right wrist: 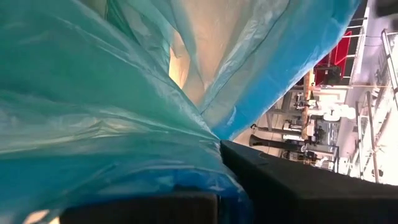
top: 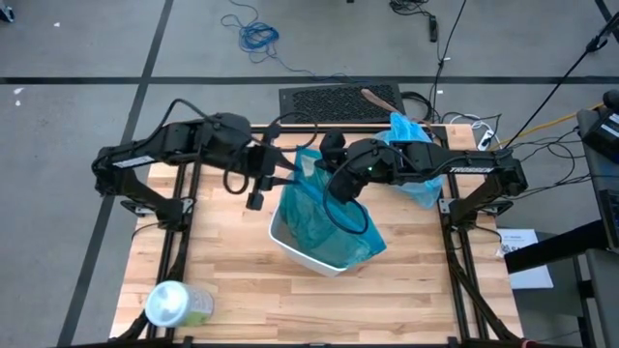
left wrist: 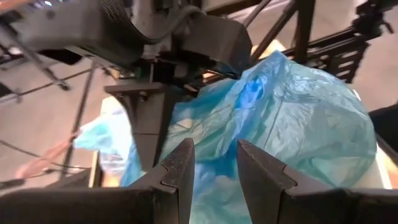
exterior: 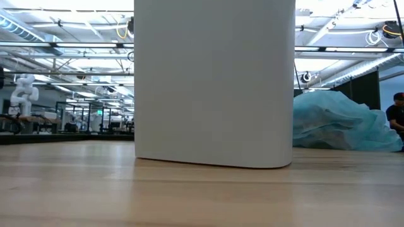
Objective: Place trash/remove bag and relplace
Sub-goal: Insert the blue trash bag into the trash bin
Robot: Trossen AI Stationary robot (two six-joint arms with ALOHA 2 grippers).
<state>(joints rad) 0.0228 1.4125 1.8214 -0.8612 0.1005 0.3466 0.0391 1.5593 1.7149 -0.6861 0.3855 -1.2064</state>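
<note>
A white bin (top: 300, 246) (exterior: 214, 82) stands mid-table. A teal plastic bag (top: 324, 217) is draped over and into it. My right gripper (top: 324, 164) (right wrist: 221, 186) is above the bin's far side, shut on this teal bag. My left gripper (top: 256, 184) (left wrist: 214, 180) hovers open just left of the teal bag (left wrist: 292, 118), with nothing between its fingers. The bag, a pale blue liner (top: 411, 135) (exterior: 338, 123), lies heaped on the table's far right. The trash is out of view. My right gripper pinches a bunched fold of the teal bag's upper part (right wrist: 211, 140) between its two fingers, several layers gathered together. The plastic fans out from the pinch, drawn up above the bin, while its lower part (top: 338, 237) hangs over and inside the bin.
A pale green container with a white lid (top: 174, 304) lies at the table's near left corner. Bare wood lies around the bin on the near side. Cables and a floor grate (top: 338, 99) lie beyond the far edge.
</note>
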